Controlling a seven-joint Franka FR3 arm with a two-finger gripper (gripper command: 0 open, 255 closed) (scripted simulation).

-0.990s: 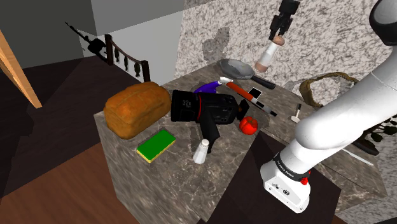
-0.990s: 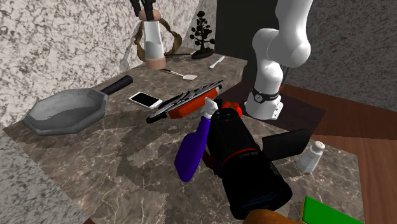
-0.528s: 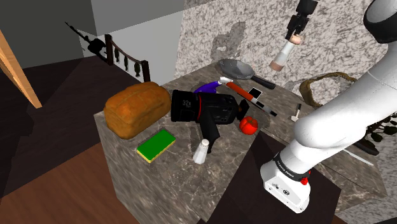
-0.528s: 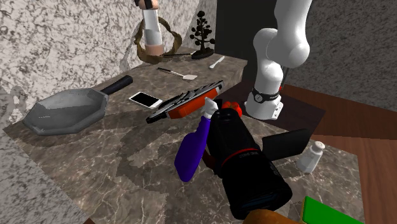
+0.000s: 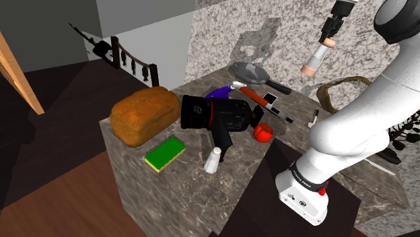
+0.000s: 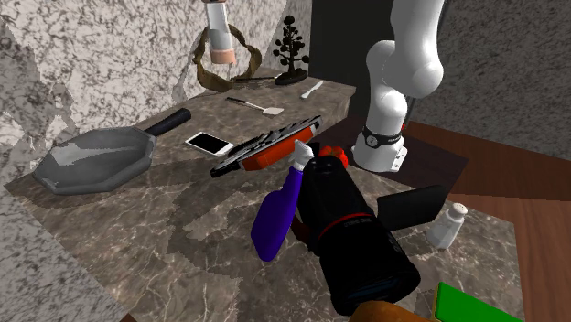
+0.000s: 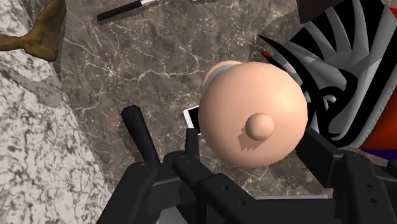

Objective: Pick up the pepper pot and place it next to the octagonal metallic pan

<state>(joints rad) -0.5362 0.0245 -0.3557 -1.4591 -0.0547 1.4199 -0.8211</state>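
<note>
The jaws were closed on the narrow top of the pepper pot (image 5: 314,59), which hung high over the marble counter (image 5: 185,176), its long axis almost upright and its round pink base pointing down. The gripper (image 5: 329,38) pointed downward from the raised white arm (image 5: 363,121), near the grey octagonal pan (image 5: 250,71).

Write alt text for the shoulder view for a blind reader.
The black gripper holds the pepper pot in the air, to the view's right of the grey octagonal pan. The marble counter below also bears a bread loaf, black camera, tomato and green sponge.
</note>
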